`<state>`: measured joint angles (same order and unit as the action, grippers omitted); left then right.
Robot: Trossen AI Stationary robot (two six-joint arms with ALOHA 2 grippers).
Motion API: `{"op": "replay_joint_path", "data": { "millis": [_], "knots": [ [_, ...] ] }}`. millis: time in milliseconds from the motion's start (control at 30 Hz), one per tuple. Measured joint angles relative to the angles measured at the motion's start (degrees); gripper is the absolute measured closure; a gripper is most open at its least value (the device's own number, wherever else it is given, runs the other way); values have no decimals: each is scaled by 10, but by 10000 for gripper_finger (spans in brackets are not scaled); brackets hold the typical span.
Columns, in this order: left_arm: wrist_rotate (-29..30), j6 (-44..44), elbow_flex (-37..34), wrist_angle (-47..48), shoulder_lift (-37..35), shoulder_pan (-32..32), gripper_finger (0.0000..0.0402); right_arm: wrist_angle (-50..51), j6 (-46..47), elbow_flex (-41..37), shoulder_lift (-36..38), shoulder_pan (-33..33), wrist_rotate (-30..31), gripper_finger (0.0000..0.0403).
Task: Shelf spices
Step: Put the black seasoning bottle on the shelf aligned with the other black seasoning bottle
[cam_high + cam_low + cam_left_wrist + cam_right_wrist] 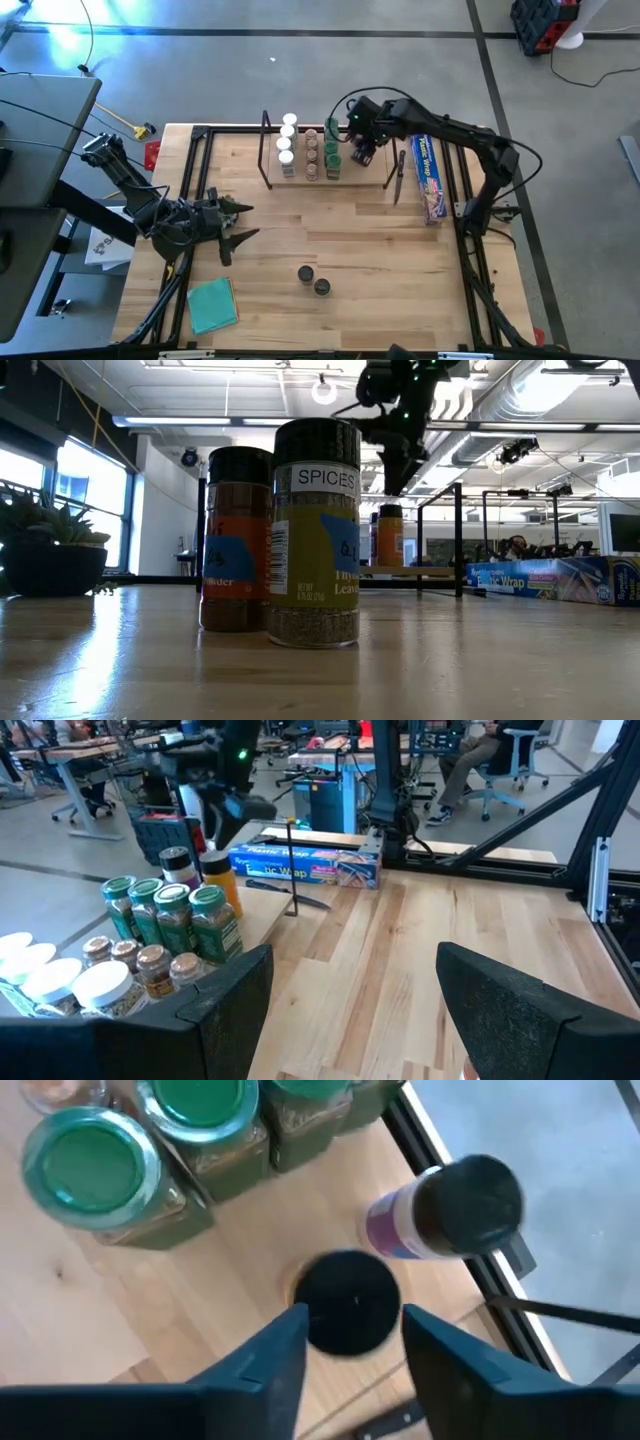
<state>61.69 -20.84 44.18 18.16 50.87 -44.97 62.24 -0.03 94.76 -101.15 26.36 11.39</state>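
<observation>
The shelf stands at the table's far middle with rows of spices on it: white-lidded, brown-lidded and green-lidded jars. My right gripper hangs open just above a black-lidded jar standing on the shelf beside the green row; a gap shows between fingers and lid in the low view. A second black-lidded jar stands next to it. Two black-lidded jars stand on the table's near middle. My left gripper waits open at the left.
A long blue wrap box lies right of the shelf, with a dark utensil between them. A teal cloth lies at the near left corner. Bare wood stretches between the shelf and the two loose jars.
</observation>
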Motion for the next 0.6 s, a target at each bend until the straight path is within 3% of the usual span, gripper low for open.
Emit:
{"op": "replay_joint_path", "data": {
  "millis": [267, 600],
  "knots": [
    [-1, 0, 0, 0, 0, 0, 124, -17, -6, 2, -39, 10, -4, 322],
    [-7, 0, 0, 0, 0, 0, 124, -43, -15, 2, -42, 10, 9, 332]
  ]
}}
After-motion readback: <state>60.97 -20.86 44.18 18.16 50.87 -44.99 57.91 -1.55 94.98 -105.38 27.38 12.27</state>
